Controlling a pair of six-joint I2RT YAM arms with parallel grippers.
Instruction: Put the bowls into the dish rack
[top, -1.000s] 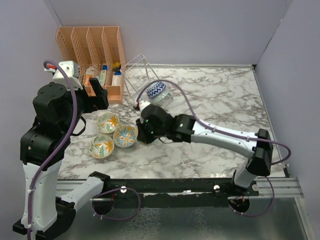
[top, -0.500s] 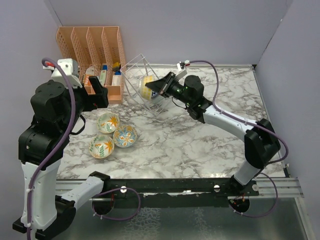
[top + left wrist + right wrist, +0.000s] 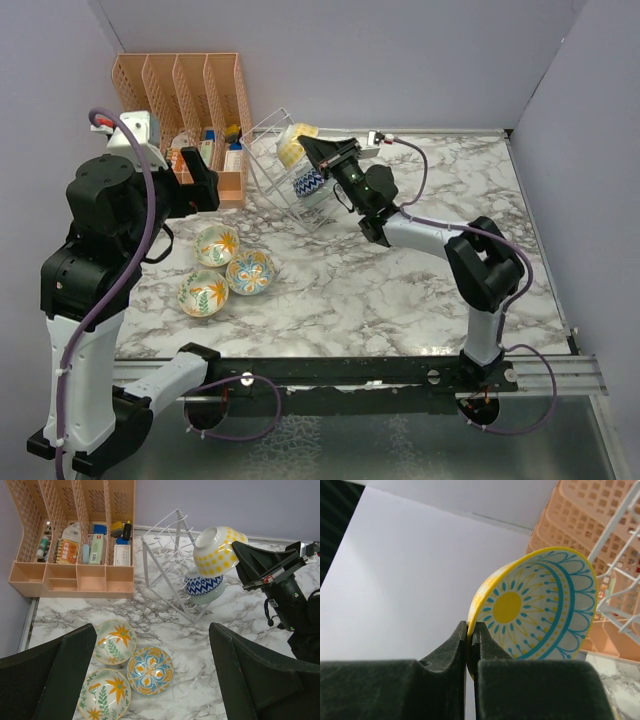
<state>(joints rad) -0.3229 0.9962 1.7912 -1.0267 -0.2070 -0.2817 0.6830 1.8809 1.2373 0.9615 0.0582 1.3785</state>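
My right gripper [image 3: 306, 147] is shut on the rim of a yellow-dotted bowl [image 3: 292, 146] and holds it tilted over the top of the wire dish rack [image 3: 268, 172]. The right wrist view shows its fingers pinching the rim [image 3: 471, 630] and the bowl's blue and yellow sun pattern [image 3: 540, 605]. A blue zigzag bowl [image 3: 204, 584] and a light teal bowl [image 3: 209, 597] lean in the rack [image 3: 167, 565]. Three floral bowls [image 3: 216, 243] [image 3: 250, 271] [image 3: 203, 293] lie on the table. My left gripper [image 3: 152, 630] is open and empty, high above them.
An orange slotted organizer [image 3: 185, 95] with small items stands at the back left, just left of the rack. Grey walls close in the left, back and right sides. The right arm [image 3: 440, 235] stretches across the marble table's middle.
My right gripper swung from low beside the floral bowls up to the rack with the yellow-dotted bowl, and now holds it higher, at the rack's top. The left arm barely moved.
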